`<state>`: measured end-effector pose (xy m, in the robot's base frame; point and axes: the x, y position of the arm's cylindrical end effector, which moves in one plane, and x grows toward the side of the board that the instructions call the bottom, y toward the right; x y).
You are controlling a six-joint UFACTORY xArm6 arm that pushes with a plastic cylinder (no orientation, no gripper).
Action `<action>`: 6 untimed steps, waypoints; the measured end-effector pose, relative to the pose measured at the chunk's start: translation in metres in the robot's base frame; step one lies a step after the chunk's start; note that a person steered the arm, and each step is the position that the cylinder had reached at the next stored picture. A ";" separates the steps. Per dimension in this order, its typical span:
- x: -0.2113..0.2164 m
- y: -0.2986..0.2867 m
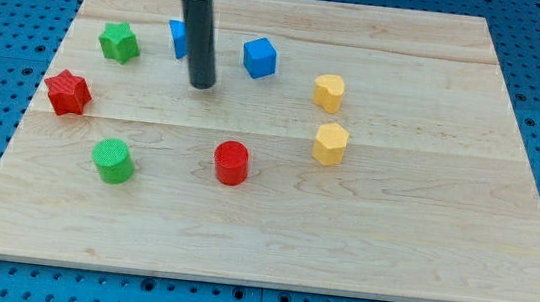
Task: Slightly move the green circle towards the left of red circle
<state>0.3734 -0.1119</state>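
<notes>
my tip (201,86) rests on the wooden board (422,237) in the upper middle of the view, and the green circle (112,161) lies well away from it, down and toward the view's left. that diagonal is what the coming move turns on: the red circle (232,162) sits to the view's right of the green circle, at nearly the same height, with open board between them. by my judgement, to nudge the green one rightward toward the red one's left side, my tip would have to get round to the green circle's far left flank first, since it now stands on the wrong side for such a push.

there is no claw here to open or close (the arm ends in a plain dark rod), and the rod touches no block; the blue block (177,38) partly hidden behind it appears close but i cannot tell if they meet.

the green circle is a short upright cylinder, bright green with a ribbed-looking top, standing flat in the lower left part of the board. a red star (67,93) lies above and left of it, a green star (119,42) higher still. a blue cube (259,57) and two yellow blocks (328,92) (330,143) sit to the right, clear of the likely path.
</notes>
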 end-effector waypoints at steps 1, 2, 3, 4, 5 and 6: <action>0.057 -0.033; 0.075 -0.040; 0.076 -0.080; 0.135 -0.102; 0.150 -0.067; 0.132 -0.047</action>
